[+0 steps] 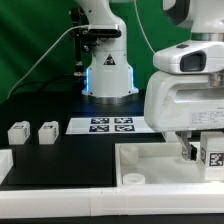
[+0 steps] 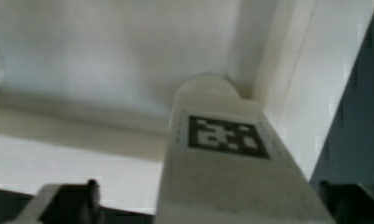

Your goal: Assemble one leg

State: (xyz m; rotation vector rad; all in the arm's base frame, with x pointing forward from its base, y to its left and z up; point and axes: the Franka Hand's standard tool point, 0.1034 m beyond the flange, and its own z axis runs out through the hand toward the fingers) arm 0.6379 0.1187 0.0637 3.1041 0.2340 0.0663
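Gripper (image 1: 200, 150), closing around the small white plastic tagged leg (image 2: 225, 135), should hold it upright and lower it slowly, squarely into the corner of the large white raised-rim tray (image 1: 150, 165).

The leg (image 2: 228, 165), a long white block, runs through the middle of the picture with its black-and-white square tag (image 2: 228, 135) facing the camera. Its far end points into a corner of the white tray (image 2: 95, 130). The tray's flat floor spreads along one side of the leg, its raised rim (image 2: 290, 50) stands just beside the other with the dark counter (image 2: 365, 100) beyond, and two dark, blurred fingers (image 2: 68, 200) of the tool (image 2: 202, 205) show on either side of the leg's near end.
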